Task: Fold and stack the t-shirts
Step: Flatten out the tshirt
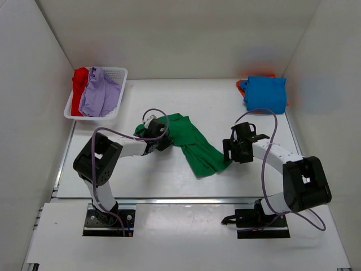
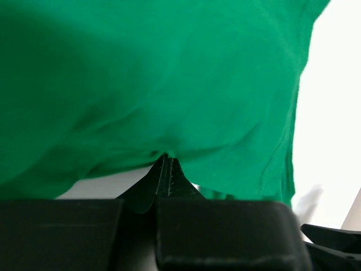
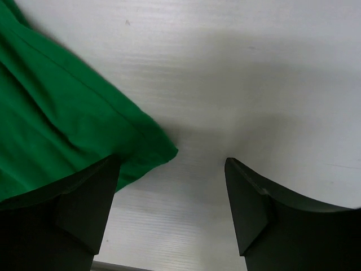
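Observation:
A bright green t-shirt (image 1: pixel 194 144) lies crumpled in a diagonal band across the middle of the table. My left gripper (image 1: pixel 163 138) is at its upper left end. In the left wrist view that gripper (image 2: pixel 167 161) is shut, its tips pinching the edge of the green cloth (image 2: pixel 169 73). My right gripper (image 1: pixel 230 151) stands open at the shirt's lower right end. In the right wrist view a corner of the green shirt (image 3: pixel 67 124) lies by the left finger (image 3: pixel 90 197), reaching in between the jaws. A folded blue t-shirt (image 1: pixel 265 93) lies at the back right.
A white mesh basket (image 1: pixel 117 72) at the back left holds a red shirt (image 1: pixel 79 90) and a lavender shirt (image 1: pixel 100 93). A bit of red cloth (image 1: pixel 241 84) shows under the blue shirt. White walls enclose the table on three sides.

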Controlling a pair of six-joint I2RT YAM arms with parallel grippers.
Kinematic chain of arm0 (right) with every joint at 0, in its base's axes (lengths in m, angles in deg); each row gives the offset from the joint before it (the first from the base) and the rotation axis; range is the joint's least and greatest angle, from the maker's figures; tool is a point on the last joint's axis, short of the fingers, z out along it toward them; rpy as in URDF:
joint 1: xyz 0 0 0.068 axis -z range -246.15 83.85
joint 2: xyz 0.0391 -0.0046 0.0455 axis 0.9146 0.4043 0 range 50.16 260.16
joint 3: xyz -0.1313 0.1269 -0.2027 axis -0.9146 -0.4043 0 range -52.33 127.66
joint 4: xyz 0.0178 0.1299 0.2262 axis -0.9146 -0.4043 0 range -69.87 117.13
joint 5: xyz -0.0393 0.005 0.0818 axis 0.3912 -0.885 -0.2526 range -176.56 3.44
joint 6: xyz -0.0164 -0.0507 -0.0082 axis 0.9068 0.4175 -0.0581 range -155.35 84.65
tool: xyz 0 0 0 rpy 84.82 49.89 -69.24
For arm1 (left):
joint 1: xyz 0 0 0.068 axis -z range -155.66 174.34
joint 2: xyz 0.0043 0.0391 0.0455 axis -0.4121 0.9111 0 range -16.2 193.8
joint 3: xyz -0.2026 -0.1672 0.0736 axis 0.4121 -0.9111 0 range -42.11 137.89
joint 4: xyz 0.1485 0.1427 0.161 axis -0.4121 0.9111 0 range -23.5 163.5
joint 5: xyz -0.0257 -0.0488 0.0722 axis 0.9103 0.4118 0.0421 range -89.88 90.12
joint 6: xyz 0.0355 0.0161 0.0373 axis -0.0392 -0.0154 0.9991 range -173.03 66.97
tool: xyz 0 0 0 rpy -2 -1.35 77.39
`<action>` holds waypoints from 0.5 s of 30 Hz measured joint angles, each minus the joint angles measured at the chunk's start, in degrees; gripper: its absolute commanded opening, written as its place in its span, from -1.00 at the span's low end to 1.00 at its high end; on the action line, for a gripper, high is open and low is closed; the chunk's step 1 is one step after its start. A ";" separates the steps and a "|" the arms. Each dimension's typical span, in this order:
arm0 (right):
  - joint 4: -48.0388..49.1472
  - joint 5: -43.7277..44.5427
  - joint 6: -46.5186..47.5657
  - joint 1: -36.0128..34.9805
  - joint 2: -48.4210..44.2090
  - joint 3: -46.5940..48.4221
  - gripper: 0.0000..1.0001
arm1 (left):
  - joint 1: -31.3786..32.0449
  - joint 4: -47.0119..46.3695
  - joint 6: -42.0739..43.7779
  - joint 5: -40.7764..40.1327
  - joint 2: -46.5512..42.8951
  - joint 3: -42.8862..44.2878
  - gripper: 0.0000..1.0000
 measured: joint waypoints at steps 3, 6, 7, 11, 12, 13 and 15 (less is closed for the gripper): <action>-0.02 0.92 -0.63 -1.62 2.40 0.76 0.04 | -0.79 1.66 0.37 0.02 -1.68 -0.83 -1.00; 0.96 0.98 -1.11 -2.82 3.56 1.42 -0.83 | -1.88 3.63 0.87 0.04 -4.48 -0.96 -1.00; 1.25 0.59 -1.20 -3.04 3.67 1.42 -1.00 | -2.10 4.22 1.05 0.04 -5.57 -0.96 -1.00; 1.60 -0.68 -1.92 -2.91 3.58 1.70 -1.00 | -3.82 6.27 1.81 0.85 -11.65 -0.90 -1.00; 1.05 -0.70 -1.84 -2.64 3.43 2.21 -1.00 | -4.37 7.28 2.32 1.25 -13.27 -0.61 -1.00; 0.24 -0.70 -1.64 -2.32 3.06 3.04 -1.00 | -4.87 8.74 2.89 1.42 -14.49 0.17 -1.00; -1.99 -0.31 -1.01 -1.05 1.46 6.25 -1.00 | -6.19 12.63 4.46 2.14 -16.26 4.13 -1.00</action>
